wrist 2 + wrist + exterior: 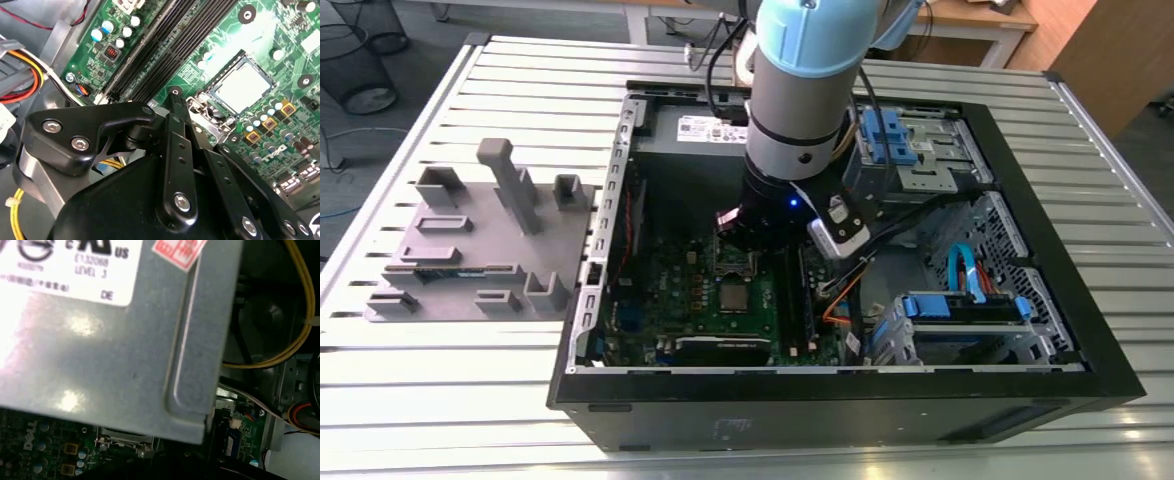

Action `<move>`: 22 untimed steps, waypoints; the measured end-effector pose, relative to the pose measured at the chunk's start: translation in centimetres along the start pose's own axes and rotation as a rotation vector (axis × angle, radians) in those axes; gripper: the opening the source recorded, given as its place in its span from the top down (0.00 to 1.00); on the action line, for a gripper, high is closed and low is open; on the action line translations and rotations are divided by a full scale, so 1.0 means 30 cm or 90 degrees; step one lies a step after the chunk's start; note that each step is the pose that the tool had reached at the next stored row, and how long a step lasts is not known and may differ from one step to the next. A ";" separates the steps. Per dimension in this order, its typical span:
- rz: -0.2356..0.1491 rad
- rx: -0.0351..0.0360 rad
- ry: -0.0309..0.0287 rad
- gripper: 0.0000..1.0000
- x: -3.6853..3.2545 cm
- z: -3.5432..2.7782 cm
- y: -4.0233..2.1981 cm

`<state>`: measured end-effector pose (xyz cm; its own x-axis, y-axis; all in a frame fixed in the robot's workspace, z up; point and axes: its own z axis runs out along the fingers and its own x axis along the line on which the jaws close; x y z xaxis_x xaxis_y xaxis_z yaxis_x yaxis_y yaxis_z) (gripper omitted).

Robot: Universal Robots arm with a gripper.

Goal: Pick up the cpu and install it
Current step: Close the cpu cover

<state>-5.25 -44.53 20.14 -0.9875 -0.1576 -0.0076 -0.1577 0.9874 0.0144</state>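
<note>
One arm (801,100), set down into an open computer case (854,385) on a slatted table (454,400).

One gripper (176,100), black linkage, low over the green motherboard (200,35) in the second wrist view. Its jaws are shut, and they grip nothing.

One cpu (242,87), silver top up. It lies flat in its socket on the motherboard, near the gripper's tip but apart from it.

One metal bracket (210,120), lying between gripper and cpu.

Several long black memory slots (155,45), running beside the socket.

One grey box with a label (100,340), in the first wrist view, with yellow wires (295,315) next to it.

One grey fixture (467,250), on the table at the exterior view's left of the case.
</note>
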 end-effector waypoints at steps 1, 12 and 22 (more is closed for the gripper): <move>-0.008 -0.0001 0.0001 0.89 0.000 0.000 0.000; -0.016 -0.0006 -0.0001 0.89 -0.003 0.001 0.025; -0.016 -0.0003 -0.0019 0.89 0.017 0.002 0.037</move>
<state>-5.92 -43.53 20.09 -0.9833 -0.1818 -0.0110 -0.1819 0.9832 0.0145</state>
